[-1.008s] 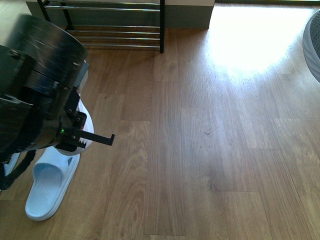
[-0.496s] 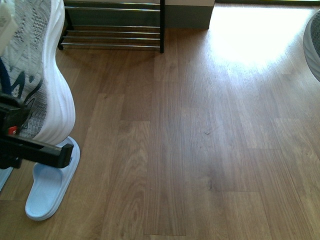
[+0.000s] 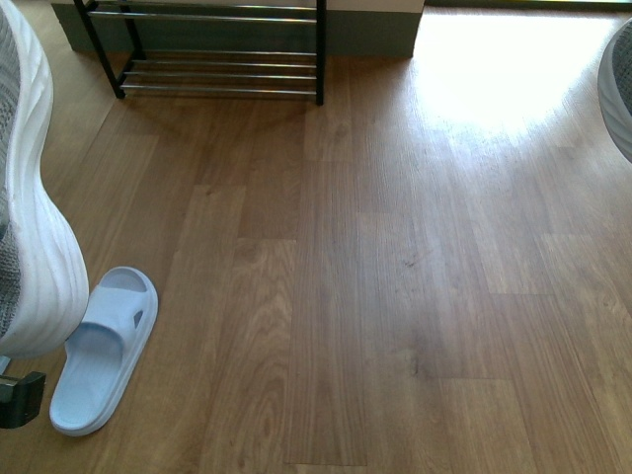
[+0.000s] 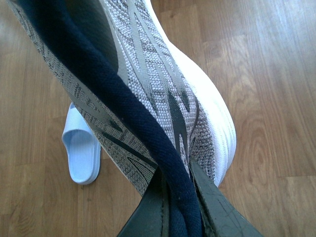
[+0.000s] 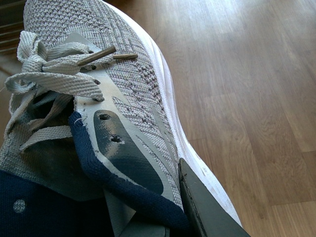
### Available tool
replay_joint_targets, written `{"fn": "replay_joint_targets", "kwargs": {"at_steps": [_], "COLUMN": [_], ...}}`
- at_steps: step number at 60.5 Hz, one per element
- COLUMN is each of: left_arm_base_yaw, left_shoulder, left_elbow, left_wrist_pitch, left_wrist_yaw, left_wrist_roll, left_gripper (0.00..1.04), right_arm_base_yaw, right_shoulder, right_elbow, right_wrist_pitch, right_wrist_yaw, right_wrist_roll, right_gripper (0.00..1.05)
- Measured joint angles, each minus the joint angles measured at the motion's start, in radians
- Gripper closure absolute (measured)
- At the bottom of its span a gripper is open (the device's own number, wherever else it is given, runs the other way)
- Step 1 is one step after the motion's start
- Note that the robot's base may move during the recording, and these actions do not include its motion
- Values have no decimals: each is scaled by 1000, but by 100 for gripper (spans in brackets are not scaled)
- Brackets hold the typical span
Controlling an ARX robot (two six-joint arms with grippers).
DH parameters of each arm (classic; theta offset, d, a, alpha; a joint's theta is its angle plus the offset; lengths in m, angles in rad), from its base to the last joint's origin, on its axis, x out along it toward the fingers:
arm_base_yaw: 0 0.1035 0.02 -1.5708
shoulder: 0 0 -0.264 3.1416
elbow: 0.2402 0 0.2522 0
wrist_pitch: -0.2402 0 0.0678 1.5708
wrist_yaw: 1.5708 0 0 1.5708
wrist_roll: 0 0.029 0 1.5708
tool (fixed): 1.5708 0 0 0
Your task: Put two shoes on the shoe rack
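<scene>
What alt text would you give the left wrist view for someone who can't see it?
A grey knit sneaker fills the frame, pinched by its navy collar between the dark fingers of the left gripper and hanging above the wood floor. A pale-blue slide lies on the floor beyond it.

From its wrist camera, all I can see of my left hand is a pair of flat, matte fingers in dark charcoal grey, broad at the base, tapering to narrow tips and flecked with pale dust. In the front view a squared black tip shows at the lower left edge. My right hand shows one similar dark grey wedge-shaped finger with a lighter bevelled edge
</scene>
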Motion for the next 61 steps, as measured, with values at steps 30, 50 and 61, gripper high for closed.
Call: {"fn": "replay_joint_targets", "kwargs": {"at_steps": [30,50,61], "left_arm_base_yaw": [-5,-5,-5], "left_shoulder": [-50,-50,-50], "left_elbow": [0,0,0], "left_wrist_pitch": [-10,-10,-10], "left_wrist_yaw": [-10,-11,-10], "left_wrist_roll": [8,8,8], "left_gripper": [102,102,102], "right_arm_base_yaw": [0,0,0], "right_shoulder": [0,0,0], "right_elbow": [0,0,0], "right_wrist_pitch": [0,0,0], "right_wrist_yaw": [0,0,0], "right_wrist_roll": [0,0,0], "right_gripper": [104,104,104]}}
